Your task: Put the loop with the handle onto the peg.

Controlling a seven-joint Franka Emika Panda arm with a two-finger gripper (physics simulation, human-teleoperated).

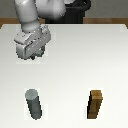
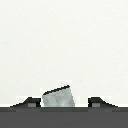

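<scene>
Exterior view first: gripper (image 1: 35, 56) hangs above the white table (image 1: 70, 70), toward the exterior view's left and in the far half of the surface, its pale body tilted and its fingers mostly hidden under the hand, so from here I cannot tell how far apart they stand. Near the front edge stands the peg (image 1: 34, 104), an upright grey cylinder with a lighter top, almost straight in front of the gripper but well apart from it. A brown block (image 1: 96, 105) stands upright toward the exterior view's right, level with the peg. Wrist view: two dark fingertips (image 2: 31, 103) flank a grey faceted piece, the loop with the handle (image 2: 58, 96), not clamped between them over bare white table, tilted slightly.
</scene>
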